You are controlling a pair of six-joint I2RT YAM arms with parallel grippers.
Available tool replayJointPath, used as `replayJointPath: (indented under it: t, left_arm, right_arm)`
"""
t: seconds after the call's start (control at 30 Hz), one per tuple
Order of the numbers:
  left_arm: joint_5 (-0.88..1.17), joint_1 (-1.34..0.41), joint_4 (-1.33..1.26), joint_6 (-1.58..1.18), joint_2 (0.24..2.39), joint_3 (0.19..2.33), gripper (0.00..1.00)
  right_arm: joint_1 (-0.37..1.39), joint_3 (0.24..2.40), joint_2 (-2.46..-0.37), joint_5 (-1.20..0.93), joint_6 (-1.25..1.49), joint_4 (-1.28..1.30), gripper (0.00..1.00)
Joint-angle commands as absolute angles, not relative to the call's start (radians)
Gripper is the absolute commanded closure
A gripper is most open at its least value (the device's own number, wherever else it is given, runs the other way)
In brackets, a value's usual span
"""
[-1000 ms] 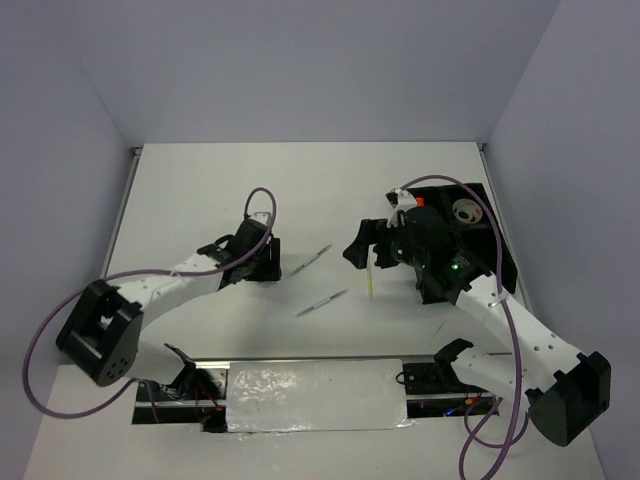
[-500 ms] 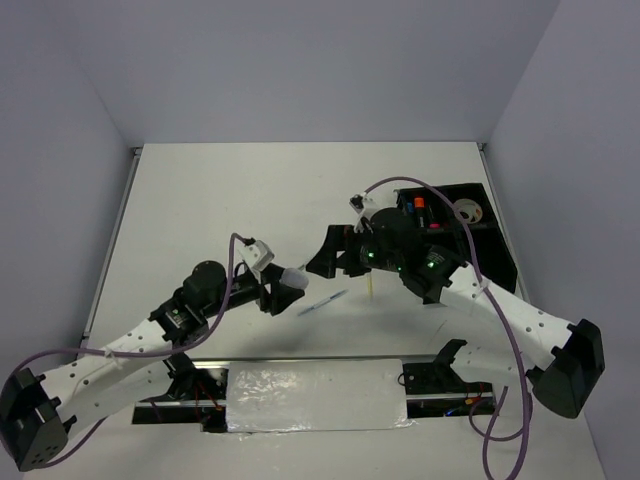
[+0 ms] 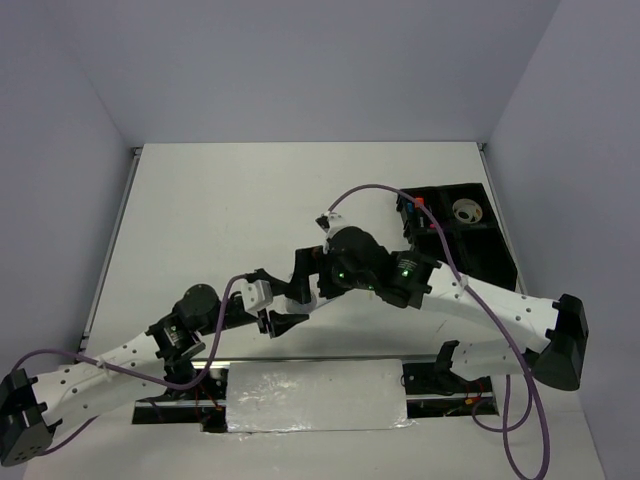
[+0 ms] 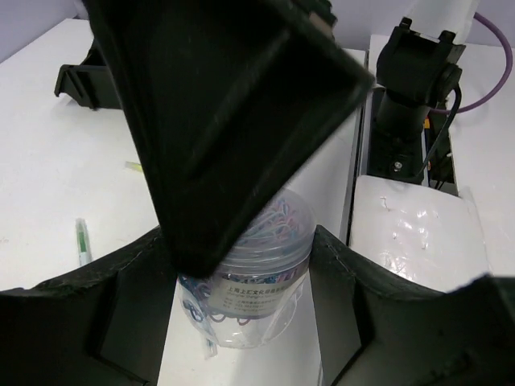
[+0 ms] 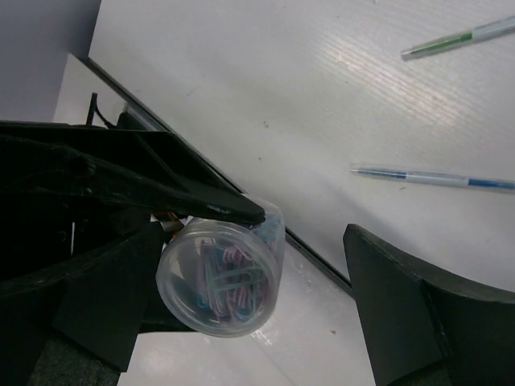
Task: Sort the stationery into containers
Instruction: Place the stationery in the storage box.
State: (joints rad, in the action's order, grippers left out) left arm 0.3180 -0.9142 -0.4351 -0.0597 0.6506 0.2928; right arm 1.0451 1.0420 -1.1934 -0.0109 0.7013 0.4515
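"Two of yours meet at one tub (image 5: 221,277). What's the plan?"

"Far right on the table (image 3: 220,210), the organiser tray (image 3: 490,255) sits well apart. My left gripper (image 3: 275,298) is clamped on that clear tub of paper clips well above the table; my right gripper (image 5: 241,297) gapes wide around it. Best, I judge: centre the tub, close gently on its wall, then have the left let go."

"And the pens (image 5: 434,177)?"

"Lying loose; they wait."

Print on the clip tub (image 4: 249,277) is too small for us to read; a blurred black shape (image 4: 225,121) hides its top; green pen (image 5: 455,39) and blue pen (image 5: 434,178) run off-frame; tray (image 3: 497,262) contents indistinct overhead.
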Motion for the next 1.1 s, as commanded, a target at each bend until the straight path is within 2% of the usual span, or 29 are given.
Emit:
replayJointPath:
  t: [0.0,0.2,0.3,0.33,0.4,0.47,0.5,0.53,0.57,0.6,0.63,0.67,0.77,0.87,0.9,0.93,1.07]
  left_arm:
    - [0.273,-0.927,-0.555,0.026,0.626,0.287,1.0]
    - [0.258,-0.93,-0.541,0.037,0.652,0.296,1.0]
    - [0.258,-0.93,-0.529,0.037,0.667,0.307,1.0]
    - [0.261,-0.931,-0.519,0.04,0.675,0.31,1.0]
    - [0.273,-0.931,-0.509,0.041,0.683,0.321,0.99]
    - [0.288,-0.931,-0.506,0.037,0.696,0.324,0.99]
    - [0.307,-0.934,-0.5,0.032,0.699,0.33,0.96]
    - [0.307,-0.933,-0.496,0.026,0.706,0.336,0.94]
    - [0.301,-0.933,-0.486,0.022,0.716,0.344,0.84]
    - [0.289,-0.933,-0.465,0.014,0.722,0.359,0.69]
    - [0.26,-0.933,-0.451,0.009,0.729,0.37,0.47]
    - [0.241,-0.934,-0.437,0.008,0.742,0.38,0.03]
    - [0.118,-0.933,-0.298,-0.1,0.781,0.509,0.01]
    - [-0.07,-0.934,-0.073,-0.225,0.828,0.647,0.01]
    - [-0.137,-0.934,-0.01,-0.306,0.84,0.679,0.01]
    - [-0.267,-0.934,0.144,-0.346,0.86,0.714,0.01]
    - [-0.434,-0.934,0.435,-0.511,0.87,0.863,0.01]
  right_arm:
    - [1.112,1.097,-1.216,0.084,0.716,0.517,0.0]
    - [1.175,1.08,-1.239,0.058,0.733,0.471,0.0]
    - [1.192,1.081,-1.241,0.087,0.736,0.474,0.1]
    - [1.193,1.077,-1.229,0.098,0.733,0.462,0.23]
    - [1.195,1.063,-1.212,0.116,0.729,0.448,0.37]
    - [1.193,1.057,-1.193,0.135,0.709,0.439,0.59]
    - [1.193,1.061,-1.192,0.159,0.706,0.443,0.79]
    - [1.193,1.065,-1.189,0.176,0.707,0.465,0.93]
    - [1.19,1.066,-1.184,0.189,0.707,0.469,0.93]
    - [1.187,1.063,-1.18,0.195,0.707,0.471,0.94]
    - [1.183,1.057,-1.167,0.193,0.707,0.46,0.95]
    - [1.177,1.051,-1.16,0.19,0.7,0.459,0.96]
    - [1.094,1.025,-1.128,0.247,0.687,0.52,0.99]
    - [0.858,0.954,-1.063,0.25,0.655,0.537,1.0]
    - [0.719,0.942,-1.03,0.244,0.641,0.538,1.0]
    - [0.656,0.934,-1.019,0.261,0.612,0.548,1.0]
    - [0.355,0.992,-1.028,0.324,0.519,0.635,1.0]
